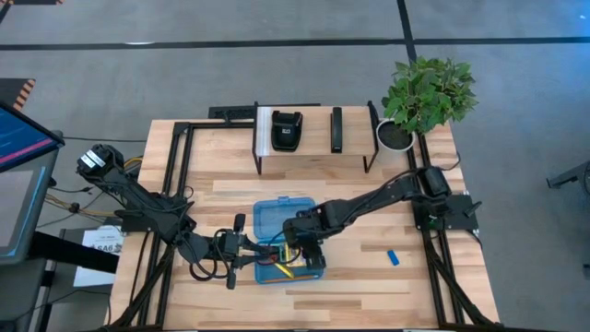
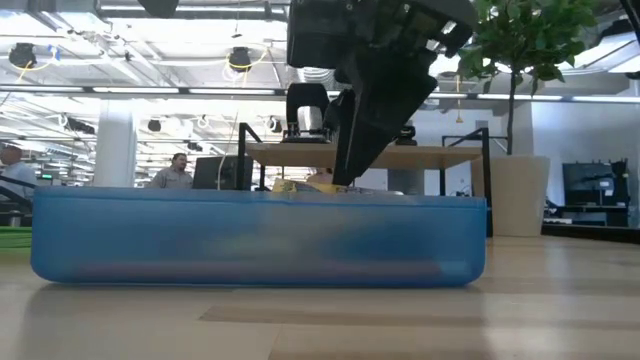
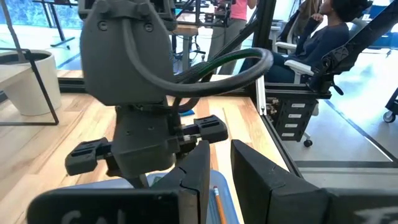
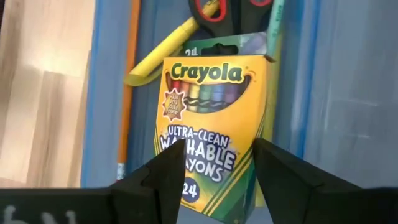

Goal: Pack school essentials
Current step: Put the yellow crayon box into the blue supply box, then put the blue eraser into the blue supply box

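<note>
High view: the translucent blue plastic case (image 1: 281,217) lies open near the table's front middle, with yellow and orange items showing in its near half. The right gripper (image 1: 304,251) hangs over that half, and the left gripper (image 1: 241,251) sits just beside the case's left edge. A small blue eraser (image 1: 393,257) lies alone on the wooden table (image 1: 369,198), well apart from the case, so at least that piece seems left to pack. The black boxy device (image 1: 287,130) and the leafy potted plant (image 1: 426,95) stand at the back.

Low view: the blue case's long wall fills the front, and a dark gripper reaches down into it from above; whether it carries anything cannot be told here.

Left wrist view: the left gripper's fingers (image 3: 194,180) stand a narrow gap apart with nothing visible between them, and an orange pencil (image 3: 218,205) lies in the case just beyond them.

Right wrist view: the right gripper's fingers (image 4: 163,174) stand part open over the lower end of the yellow-green cardboard crayon box (image 4: 210,118), which lies in the case. Under it lie red-handled scissors (image 4: 217,9), a yellow marker-like stick (image 4: 160,53) and a long orange pencil (image 4: 127,81), already packed. I judge the crayon box has been let go; the eraser and closing the lid remain.
</note>
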`<state>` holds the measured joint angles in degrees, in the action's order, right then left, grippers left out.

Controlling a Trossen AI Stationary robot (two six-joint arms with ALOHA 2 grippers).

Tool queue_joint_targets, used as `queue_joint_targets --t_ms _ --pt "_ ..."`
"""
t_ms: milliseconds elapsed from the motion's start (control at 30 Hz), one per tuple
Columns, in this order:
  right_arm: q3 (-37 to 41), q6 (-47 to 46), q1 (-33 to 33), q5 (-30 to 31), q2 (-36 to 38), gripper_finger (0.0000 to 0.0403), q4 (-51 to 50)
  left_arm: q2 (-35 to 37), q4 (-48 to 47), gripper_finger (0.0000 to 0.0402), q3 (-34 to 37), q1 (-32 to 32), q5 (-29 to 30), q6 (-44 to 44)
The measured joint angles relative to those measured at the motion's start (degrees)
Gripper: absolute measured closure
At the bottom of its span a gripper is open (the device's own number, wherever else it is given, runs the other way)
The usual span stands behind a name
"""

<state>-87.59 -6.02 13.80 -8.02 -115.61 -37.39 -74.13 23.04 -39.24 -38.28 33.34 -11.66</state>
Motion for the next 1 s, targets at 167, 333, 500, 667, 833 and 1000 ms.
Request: queue_joint_targets --t_ms 167,333,500,667,833,1000 --pt "0.3 -0.1 0.8 -1.0 0.0 0.0199 1.0 0.0 0.0 0.0349 0.0 0.0 0.0 0.0" --pt "1.0 -0.6 0.8 -1.1 0.0 0.0199 1.2 0.0 0.0 0.0349 0.0 0.0 0.0 0.0" --pt "1.0 -0.1 0.3 1.3 0.0 0.0201 1.5 0.0 0.0 0.0349 0.0 0.0 0.0 0.0" --pt "0.9 -1.0 -0.2 1.7 4.7 0.0202 -2.8 0.0 -0.3 0.0349 0.0 0.0 0.0 0.0" --pt "1.0 -4.3 0.7 2.2 11.1 0.0202 -9.4 0.0 -0.9 0.0349 0.0 0.0 0.0 -0.1" --pt "2.0 -8.3 4.2 7.7 18.3 0.0207 -13.6 0.0 -1.5 0.0349 0.0 0.0 0.0 -1.3"
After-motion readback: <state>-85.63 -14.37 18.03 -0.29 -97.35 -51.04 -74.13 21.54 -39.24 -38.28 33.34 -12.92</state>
